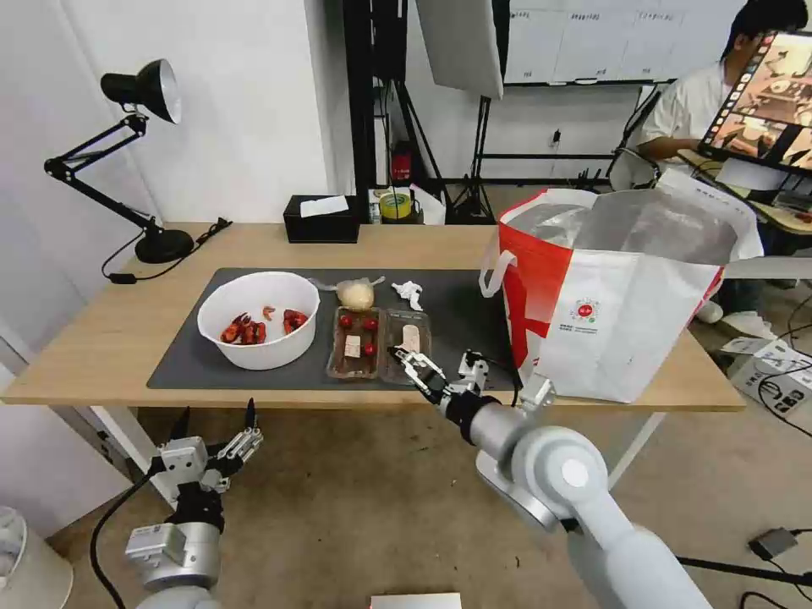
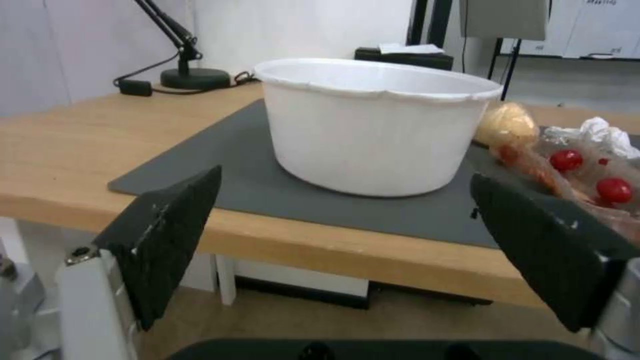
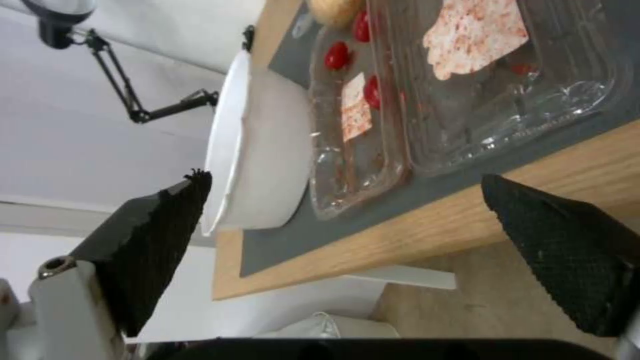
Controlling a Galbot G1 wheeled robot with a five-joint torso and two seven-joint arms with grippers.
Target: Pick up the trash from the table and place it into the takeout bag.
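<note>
Clear clamshell tray [image 1: 378,344] on grey mat [image 1: 178,359], near table [image 1: 110,338] front edge. I see right gripper [image 1: 437,365] spread at tray's 5 o'clock. Left gripper [image 1: 216,420] spread, before table edge. Takeout bag [image 1: 622,292] at tray's 3 o'clock.

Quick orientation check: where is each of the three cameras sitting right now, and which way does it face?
Head view: high on the robot, looking forward and down at the table and takeout bag; both arms show, the left end effector low before the table edge, the right end effector at the clamshell tray.
Left wrist view: just above table height, facing the white bowl between its open fingers.
Right wrist view: rolled sideways at the table edge, facing the clamshell tray between open fingers.
Shared: all show bowl and tray.
</note>
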